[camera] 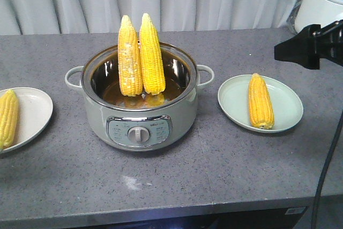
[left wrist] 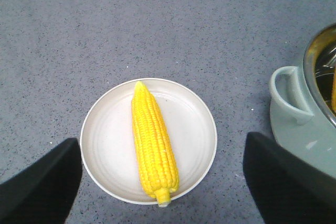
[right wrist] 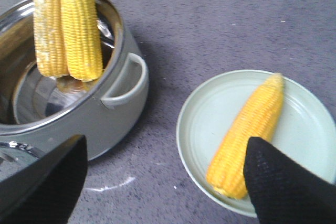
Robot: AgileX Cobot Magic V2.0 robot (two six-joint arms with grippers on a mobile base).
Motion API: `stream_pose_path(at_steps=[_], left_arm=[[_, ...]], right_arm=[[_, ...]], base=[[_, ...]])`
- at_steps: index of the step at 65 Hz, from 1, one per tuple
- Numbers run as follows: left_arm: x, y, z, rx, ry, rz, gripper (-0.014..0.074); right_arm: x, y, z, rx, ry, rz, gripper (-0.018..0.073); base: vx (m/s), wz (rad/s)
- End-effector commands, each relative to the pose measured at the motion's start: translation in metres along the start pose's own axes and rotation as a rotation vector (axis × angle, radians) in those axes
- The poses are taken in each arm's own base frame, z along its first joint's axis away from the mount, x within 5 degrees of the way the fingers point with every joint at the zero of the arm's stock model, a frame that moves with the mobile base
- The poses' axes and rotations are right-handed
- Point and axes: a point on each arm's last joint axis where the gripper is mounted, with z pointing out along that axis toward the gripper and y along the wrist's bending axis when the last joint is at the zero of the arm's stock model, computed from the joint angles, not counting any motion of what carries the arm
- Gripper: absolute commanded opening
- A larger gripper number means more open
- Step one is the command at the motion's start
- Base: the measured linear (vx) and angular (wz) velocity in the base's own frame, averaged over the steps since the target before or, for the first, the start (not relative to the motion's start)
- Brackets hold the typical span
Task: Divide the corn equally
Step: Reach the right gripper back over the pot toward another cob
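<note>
Two cobs of corn (camera: pixel 130 57) (camera: pixel 152 54) stand upright, side by side, inside the grey-green electric pot (camera: pixel 139 116). A third cob (camera: pixel 260 101) lies on the pale green plate (camera: pixel 286 105) to the pot's right. A fourth cob (left wrist: pixel 153 142) lies on the white plate (left wrist: pixel 105 145) to the pot's left. My left gripper (left wrist: pixel 161 145) hovers open above that white plate, holding nothing. My right gripper (right wrist: pixel 165 145) hangs open and holding nothing over the table by the right side of the green plate (right wrist: pixel 310 150); one fingertip (right wrist: pixel 262 156) overlaps the cob (right wrist: pixel 252 124) in this view.
A white appliance (camera: pixel 321 4) stands at the back right, against a pale curtain. The right arm (camera: pixel 308 46) reaches in from the right, with a black cable (camera: pixel 327 170) hanging below it. The grey table's front edge (camera: pixel 161 210) runs along the bottom.
</note>
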Motion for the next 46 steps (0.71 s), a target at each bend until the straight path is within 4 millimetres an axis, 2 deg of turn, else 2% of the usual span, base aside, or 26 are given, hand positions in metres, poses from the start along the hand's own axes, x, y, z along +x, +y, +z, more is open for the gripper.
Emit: stream_pose_path(at_steps=[1,10,20,33,46], left_arm=[[-0.012,-0.001,-0.008,0.016,-0.103,-0.015,0.0588],[-0.012,-0.001,-0.008,0.016,-0.103,-0.015,0.0588],[-0.012,-0.001,-0.008,0.016,-0.103,-0.015,0.0588],[-0.012,-0.001,-0.008,0.016,-0.101,-0.015,0.0588],[-0.012,-0.001,-0.008,0.016,-0.099,-0.015,0.0588]], right_arm=[[-0.015,-0.001,0.001,-0.019,-0.110,-0.004,0.0594],[-0.024,0.000,0.028,-0.054,-0.091,-0.041,0.0594],[-0.054,0.025,0.058,-0.104,-0.108,-0.121,0.0594],[-0.089,0.054,0.106,-0.144,-0.123,-0.203,0.0594],[-0.108,0.074,0.161,-0.187,-0.143,-0.220,0.0576]], base=[[0.00,0.00],[0.00,0.00],[0.00,0.00],[0.00,0.00],[0.00,0.00]])
